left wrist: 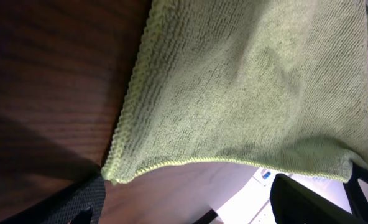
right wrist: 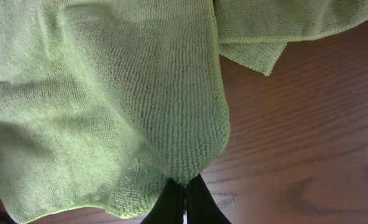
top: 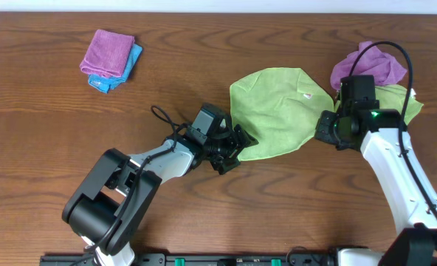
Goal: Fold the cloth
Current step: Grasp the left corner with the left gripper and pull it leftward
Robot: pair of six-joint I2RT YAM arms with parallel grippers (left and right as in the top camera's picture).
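The green cloth is lying rumpled on the counter, right of centre, your right jaws are clenching a bunched fold at its right edge, and your left jaws are standing released, spread wide at its lower-left corner.

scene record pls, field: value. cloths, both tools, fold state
target: green cloth, mid-table, rumpled, no finished fold
left tool: open, at the cloth's near-left corner, cloth edge between its fingers
right tool: shut, pinching a fold of the cloth's right side
other cloths: crumpled purple cloth lying on a second green cloth, far right
done pile: folded stack, purple over blue, far left
surface: wooden table
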